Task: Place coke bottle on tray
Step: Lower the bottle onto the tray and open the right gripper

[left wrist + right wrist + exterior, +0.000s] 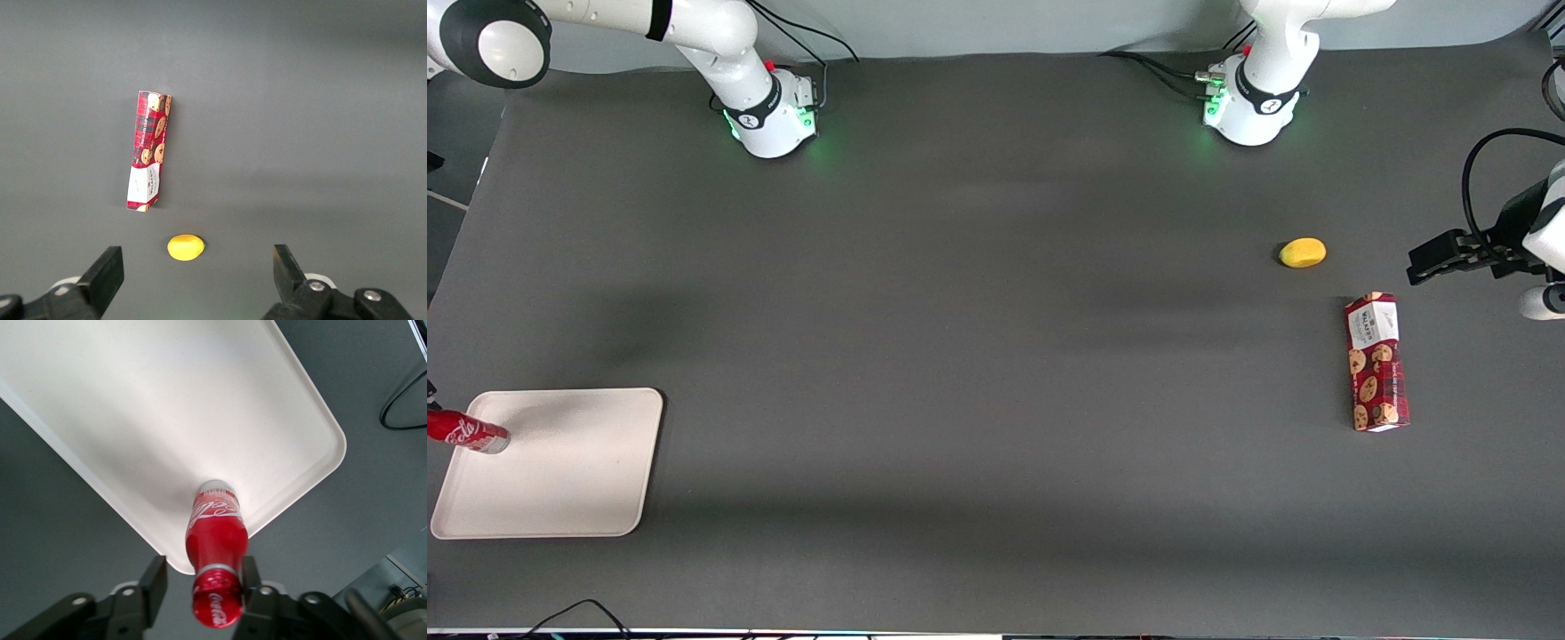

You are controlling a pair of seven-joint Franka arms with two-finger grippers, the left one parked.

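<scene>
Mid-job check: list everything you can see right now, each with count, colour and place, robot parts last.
coke bottle: one, red with white script, silvery base over the tray's edge, at the working arm's end of the table.
tray: one, cream, flat on the table at the working arm's end, near the front camera.
cookie box: one, red with cookie pictures, lying flat toward the parked arm's end.
yellow fruit: one, yellow, beside the cookie box, farther from the front camera.
table: one, dark grey.
gripper: one, black fingers, around the coke bottle's neck just below the cap, above the tray's edge.
</scene>
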